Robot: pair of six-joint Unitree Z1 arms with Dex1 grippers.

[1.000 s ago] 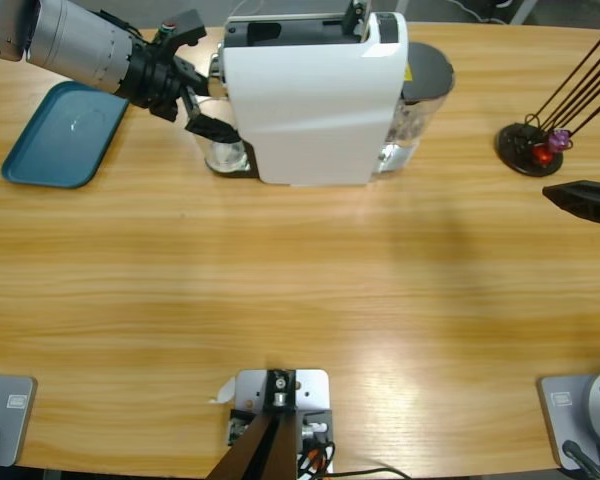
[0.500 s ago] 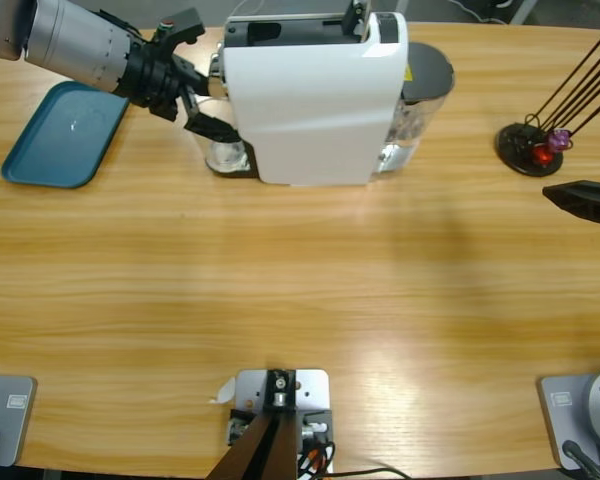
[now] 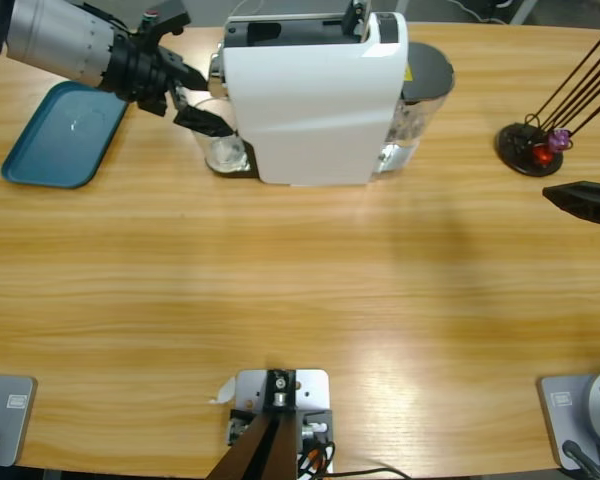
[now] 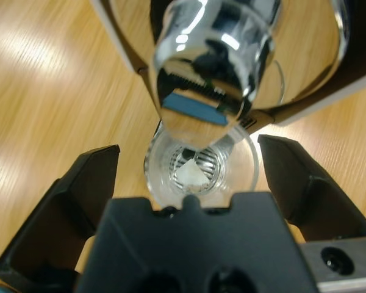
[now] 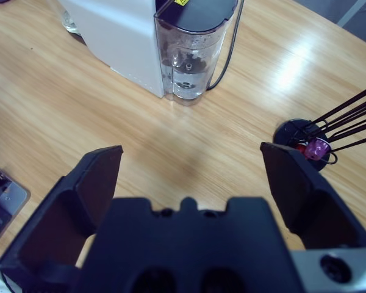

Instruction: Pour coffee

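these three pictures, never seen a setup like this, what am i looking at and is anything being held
One picture looks down on a wooden table; the other two come from cameras on each robot arm's wrist. A white coffee machine stands at the back, with a clear glass under its shiny spout. The left gripper hovers at that glass, fingers open on either side, holding nothing. The right gripper waits open and empty. Also there: a blue tray and a black capsule stand.

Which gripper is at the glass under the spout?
The left gripper, open around the empty clear glass under the coffee machine. The right gripper hangs open at the table's far end, near the capsule stand.
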